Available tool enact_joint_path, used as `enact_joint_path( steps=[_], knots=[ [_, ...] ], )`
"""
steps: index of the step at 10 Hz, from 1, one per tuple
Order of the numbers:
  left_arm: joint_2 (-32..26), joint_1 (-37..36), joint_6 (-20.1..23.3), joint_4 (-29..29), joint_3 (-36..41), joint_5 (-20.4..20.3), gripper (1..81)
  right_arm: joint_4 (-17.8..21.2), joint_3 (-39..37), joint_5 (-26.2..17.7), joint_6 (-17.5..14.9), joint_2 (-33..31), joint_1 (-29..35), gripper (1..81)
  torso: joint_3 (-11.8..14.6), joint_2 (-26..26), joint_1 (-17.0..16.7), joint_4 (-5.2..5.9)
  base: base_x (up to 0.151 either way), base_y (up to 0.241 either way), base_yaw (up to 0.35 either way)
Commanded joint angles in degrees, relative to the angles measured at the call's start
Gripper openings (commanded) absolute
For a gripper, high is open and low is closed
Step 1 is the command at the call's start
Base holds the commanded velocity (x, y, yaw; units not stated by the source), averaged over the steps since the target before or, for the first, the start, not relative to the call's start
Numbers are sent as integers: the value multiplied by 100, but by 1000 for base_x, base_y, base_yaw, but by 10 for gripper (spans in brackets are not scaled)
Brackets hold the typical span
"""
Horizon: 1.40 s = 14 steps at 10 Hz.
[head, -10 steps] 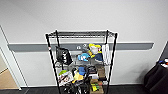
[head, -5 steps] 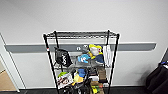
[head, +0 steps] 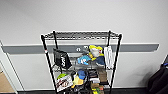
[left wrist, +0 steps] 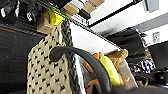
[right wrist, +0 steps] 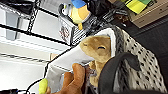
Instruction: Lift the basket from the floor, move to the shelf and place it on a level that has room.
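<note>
A: Two dark loop handles (left wrist: 75, 53), one at each short end, are the places to take hold of the basket (left wrist: 47, 72). Its cream woven wall looks thick yet pliant, and the white lining (right wrist: 67, 60) is plain soft cloth, so I judge it will sag if carried by one end alone.

B: Heavy?

A: Light, I would guess. What lies in it is plush: a tan stuffed animal (right wrist: 98, 48) and something yellow (left wrist: 110, 71). Nothing fragile, nothing slippery; the braided rim (left wrist: 68, 50) gives some stiffness along the edge.

B: Left claw first, then. What does it have?

A: In the left wrist view the near handle arches close across the lens, but the fingers cannot be made out. I cannot tell how far that claw is open, though it very likely grips the loop.

B: And the right claw?

A: The same. The other handle (right wrist: 117, 67) curves close before that camera, yet the fingers are not legible, so I cannot tell how far that claw is open; it too is very likely on the loop.

B: Where is the basket now?

A: Held in front of the shelf (head: 48, 57), with a gap still between, beside its crowded lower tiers. In the head view the top level (head: 82, 34), at twelve o'clock on the rack, is bare wire.
</note>
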Motion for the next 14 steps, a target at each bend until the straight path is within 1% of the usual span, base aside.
enact_joint_path(
  steps=[1,13,14],
  knots=[
    [-135,-651,7,89,329,90,10,7,325,-27,11,-151,677,10,0,0,0,0,100,0,0],
    [-126,-651,-1,98,329,90,10,15,343,-27,20,-142,747,10,2,-2,-2,0,111,0,0],
    [-126,-651,-1,98,329,90,10,15,361,24,20,-142,747,10,2,-2,-2,0,112,0,0]
  ],
)
